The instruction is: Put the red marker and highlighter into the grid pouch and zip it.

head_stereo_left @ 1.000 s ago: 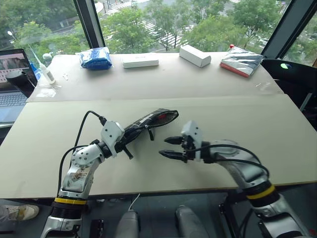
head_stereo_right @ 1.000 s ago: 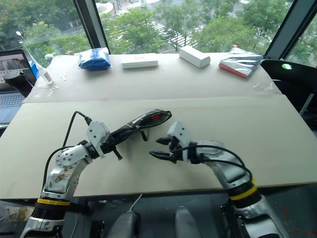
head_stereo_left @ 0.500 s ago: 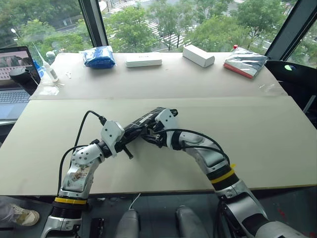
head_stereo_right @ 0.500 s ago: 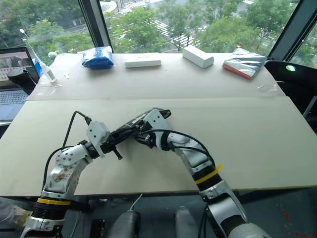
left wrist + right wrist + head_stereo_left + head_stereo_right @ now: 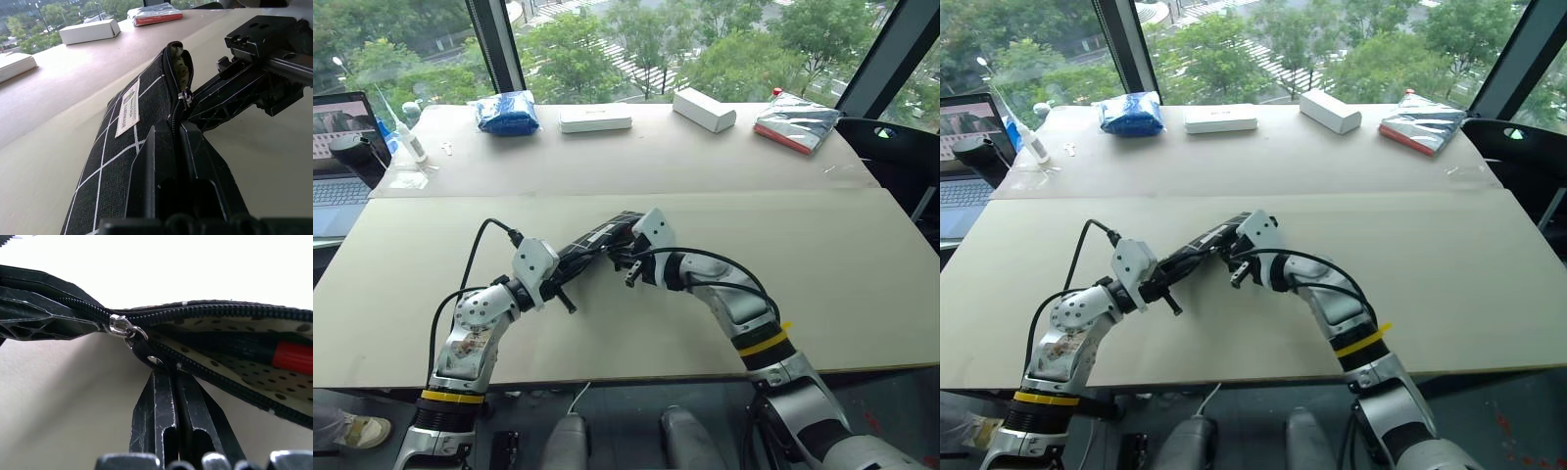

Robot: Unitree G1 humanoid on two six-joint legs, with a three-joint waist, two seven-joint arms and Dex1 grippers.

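Gripping: left gripper [image 5: 177, 128] clamped on pouch [image 5: 122, 142] edge
Right gripper [image 5: 172, 374]: closed on zipper pull [image 5: 146, 351]
Marker [image 5: 288, 356]: inside pouch

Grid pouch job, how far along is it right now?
The red marker already lies inside the grid pouch; whether the highlighter is inside too is unclear. The left hand pinches the pouch's zipper edge, and the right hand has closed on the zipper pull. The mouth gapes, so zipping remains.
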